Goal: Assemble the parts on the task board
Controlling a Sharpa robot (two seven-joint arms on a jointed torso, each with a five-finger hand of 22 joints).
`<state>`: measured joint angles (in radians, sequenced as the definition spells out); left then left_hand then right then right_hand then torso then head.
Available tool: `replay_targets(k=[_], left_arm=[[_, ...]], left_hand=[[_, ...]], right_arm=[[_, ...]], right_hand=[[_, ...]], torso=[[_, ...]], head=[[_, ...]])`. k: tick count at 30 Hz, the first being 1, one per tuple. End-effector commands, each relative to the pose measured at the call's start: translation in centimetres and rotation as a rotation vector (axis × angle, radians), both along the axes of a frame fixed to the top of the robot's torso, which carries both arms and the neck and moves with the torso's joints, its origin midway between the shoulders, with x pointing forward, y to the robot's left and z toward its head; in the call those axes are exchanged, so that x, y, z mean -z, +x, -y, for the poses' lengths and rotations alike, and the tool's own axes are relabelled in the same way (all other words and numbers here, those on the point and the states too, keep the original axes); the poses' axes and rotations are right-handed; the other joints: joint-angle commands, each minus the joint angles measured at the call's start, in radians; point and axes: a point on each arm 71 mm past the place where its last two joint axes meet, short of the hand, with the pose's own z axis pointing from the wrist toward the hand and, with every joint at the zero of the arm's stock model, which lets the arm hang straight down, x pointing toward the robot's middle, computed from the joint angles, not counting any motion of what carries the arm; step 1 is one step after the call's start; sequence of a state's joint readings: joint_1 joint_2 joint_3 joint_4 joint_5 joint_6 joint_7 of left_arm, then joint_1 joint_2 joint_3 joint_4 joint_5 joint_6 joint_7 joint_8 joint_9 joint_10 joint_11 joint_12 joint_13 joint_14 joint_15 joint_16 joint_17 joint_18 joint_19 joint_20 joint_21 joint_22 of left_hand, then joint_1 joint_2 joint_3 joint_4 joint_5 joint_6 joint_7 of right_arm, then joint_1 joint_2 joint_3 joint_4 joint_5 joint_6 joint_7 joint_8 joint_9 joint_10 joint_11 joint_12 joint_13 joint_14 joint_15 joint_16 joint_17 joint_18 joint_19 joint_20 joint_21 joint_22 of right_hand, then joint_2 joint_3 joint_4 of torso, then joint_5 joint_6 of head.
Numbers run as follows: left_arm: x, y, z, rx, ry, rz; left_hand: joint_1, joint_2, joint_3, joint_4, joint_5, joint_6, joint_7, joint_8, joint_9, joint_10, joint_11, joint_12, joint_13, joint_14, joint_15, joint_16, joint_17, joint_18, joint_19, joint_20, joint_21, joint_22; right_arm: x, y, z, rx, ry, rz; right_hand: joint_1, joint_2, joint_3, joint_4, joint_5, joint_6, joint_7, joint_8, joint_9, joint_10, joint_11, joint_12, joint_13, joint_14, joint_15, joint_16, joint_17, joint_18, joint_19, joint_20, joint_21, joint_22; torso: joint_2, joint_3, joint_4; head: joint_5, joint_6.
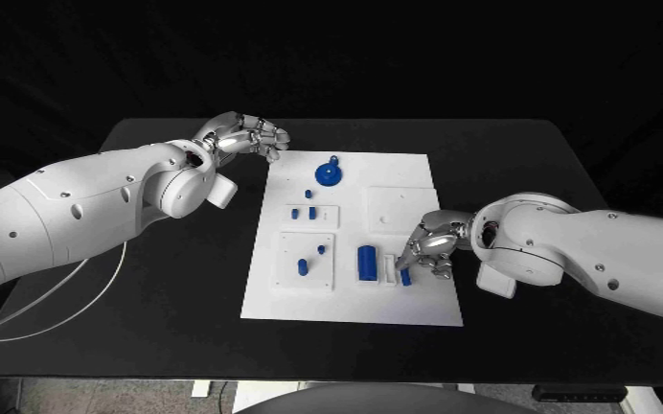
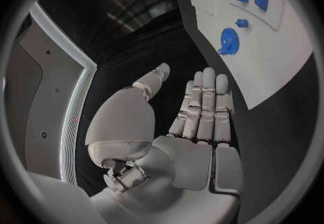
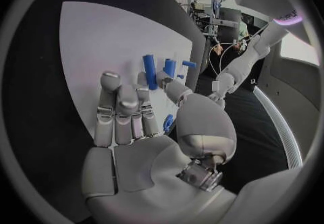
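Right hand [image 1: 431, 246] low at the centre right of the head view, over the lower right of the task board [image 1: 400, 174], fingers curled and pinching a small blue peg [image 1: 405, 277] upright at the fingertips. Just left of it, a larger blue block [image 1: 368, 263]. Left hand [image 1: 246, 136] at upper left, off the board's corner over black table [image 1: 166, 318], fingers apart, holding nothing. Round blue part [image 1: 329, 173] near the board's top.

One board [image 1: 400, 205], one table [image 1: 525, 146], two hands, left [image 1: 246, 136] and right [image 1: 431, 246], and about eight blue parts, the largest a round one [image 1: 329, 174].
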<state>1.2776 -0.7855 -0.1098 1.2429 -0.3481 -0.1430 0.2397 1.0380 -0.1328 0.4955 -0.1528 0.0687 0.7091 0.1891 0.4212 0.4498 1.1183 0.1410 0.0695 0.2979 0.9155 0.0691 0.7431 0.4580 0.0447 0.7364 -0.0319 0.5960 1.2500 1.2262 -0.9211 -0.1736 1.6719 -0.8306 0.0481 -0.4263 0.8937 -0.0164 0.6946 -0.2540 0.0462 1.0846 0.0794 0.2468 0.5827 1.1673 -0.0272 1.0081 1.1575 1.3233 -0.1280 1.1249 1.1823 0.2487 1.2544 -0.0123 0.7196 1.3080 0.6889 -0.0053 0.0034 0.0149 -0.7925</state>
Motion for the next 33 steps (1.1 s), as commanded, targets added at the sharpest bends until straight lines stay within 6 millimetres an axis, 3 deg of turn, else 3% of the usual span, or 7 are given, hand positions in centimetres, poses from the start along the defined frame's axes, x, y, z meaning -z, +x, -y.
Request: replay_targets(k=[1, 33], left_arm=[[-0.1, 0.0, 0.2, 0.015, -0.006, 0.002], [-0.1, -0.1, 0.2, 0.017, -0.005, -0.003]], left_hand=[[-0.001, -0.001, 0.002, 0.005, -0.003, -0.007, 0.01, 0.007, -0.002, -0.005, -0.003, 0.006, 0.001, 0.004, 0.002, -0.005, 0.001, 0.013, 0.007, 0.003, -0.004, 0.002], [-0.003, -0.001, 0.001, 0.007, -0.004, -0.007, 0.01, 0.008, -0.003, -0.005, -0.003, 0.006, 0.001, 0.004, 0.002, -0.005, 0.002, 0.012, 0.007, 0.003, -0.005, 0.003]], right_arm=[[0.1, 0.0, 0.1, 0.092, 0.008, -0.054], [0.3, 0.4, -1.7, 0.095, -0.036, -0.037]], right_hand=[[-0.015, -0.004, 0.005, 0.0, 0.003, 0.006, 0.001, 0.003, 0.004, 0.01, -0.003, 0.001, -0.001, 0.003, -0.002, 0.006, 0.0, 0.013, 0.001, 0.004, 0.007, 0.019], [-0.036, -0.013, 0.004, 0.003, 0.003, 0.006, 0.0, 0.004, 0.003, 0.012, -0.004, -0.001, -0.001, 0.004, -0.005, 0.008, 0.001, 0.013, 0.004, 0.002, 0.011, 0.019]], torso=[[0.0, -0.0002, 0.0002], [0.0, -0.0005, 0.0009]], head=[[0.001, 0.0], [0.003, -0.002]])
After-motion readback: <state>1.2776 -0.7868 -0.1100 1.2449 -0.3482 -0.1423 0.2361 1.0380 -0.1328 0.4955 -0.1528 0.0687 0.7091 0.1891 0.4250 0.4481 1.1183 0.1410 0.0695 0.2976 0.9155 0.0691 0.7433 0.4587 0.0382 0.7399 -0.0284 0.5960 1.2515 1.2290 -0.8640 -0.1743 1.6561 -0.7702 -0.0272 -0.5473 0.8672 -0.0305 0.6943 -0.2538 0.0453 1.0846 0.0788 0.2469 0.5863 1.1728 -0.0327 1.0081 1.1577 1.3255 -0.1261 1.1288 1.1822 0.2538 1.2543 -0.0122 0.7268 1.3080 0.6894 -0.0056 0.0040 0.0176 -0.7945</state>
